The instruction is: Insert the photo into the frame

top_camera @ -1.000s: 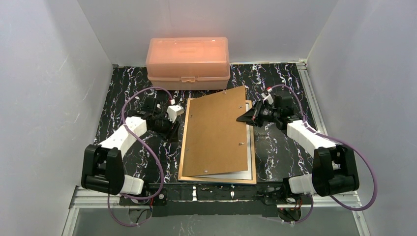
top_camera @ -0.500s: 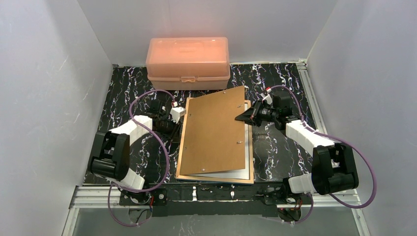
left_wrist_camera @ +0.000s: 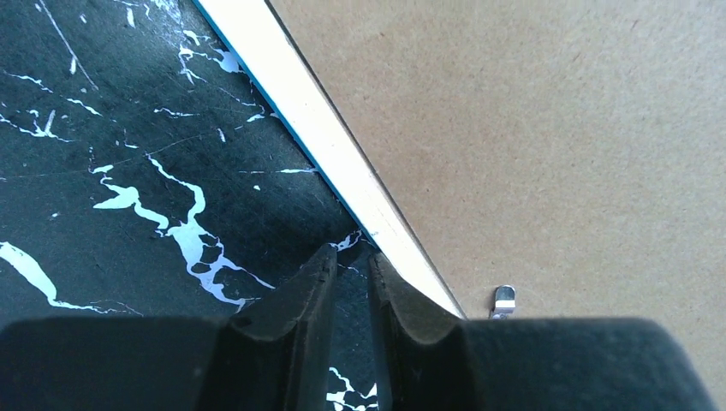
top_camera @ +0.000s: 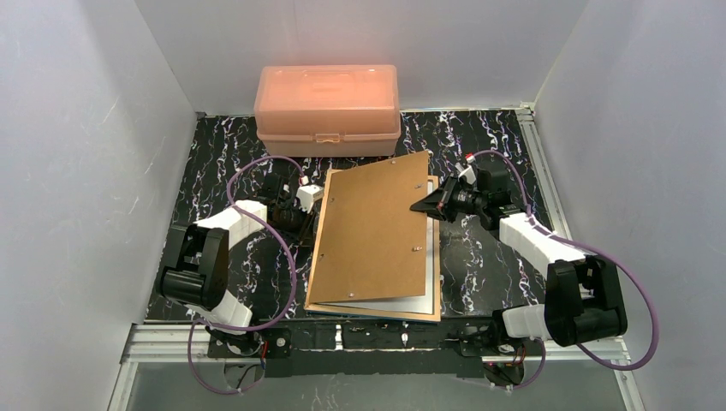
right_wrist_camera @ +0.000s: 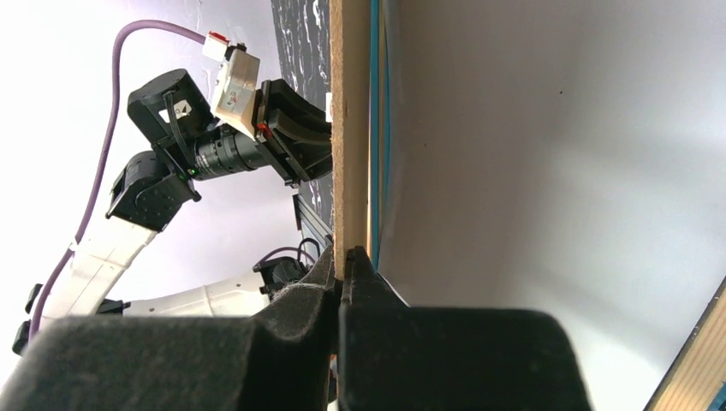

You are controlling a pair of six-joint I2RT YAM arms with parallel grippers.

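Well, the frame (top_camera: pixel 385 314) lies face down at the centre of the top view, tan rim up, its long axis running top to bottom. The backing board (top_camera: pixel 372 231) is held tilted up over it, right edge well off the frame (upper right corner swung past the frame's top edge), its long axis leaning slightly right toward the top. The right gripper (top_camera: pixel 416 206) is clamped on the board's right edge, centre right. The left gripper (left_wrist_camera: pixel 351 257) is just beside the frame's left rim, over the black marbled table (top_camera: pixel 214 154), fingers nearly together with a slim gap and nothing between. A pale sheet (top_camera: pixel 402 301) peeks out below the board's lower edge; what it is I cannot tell.
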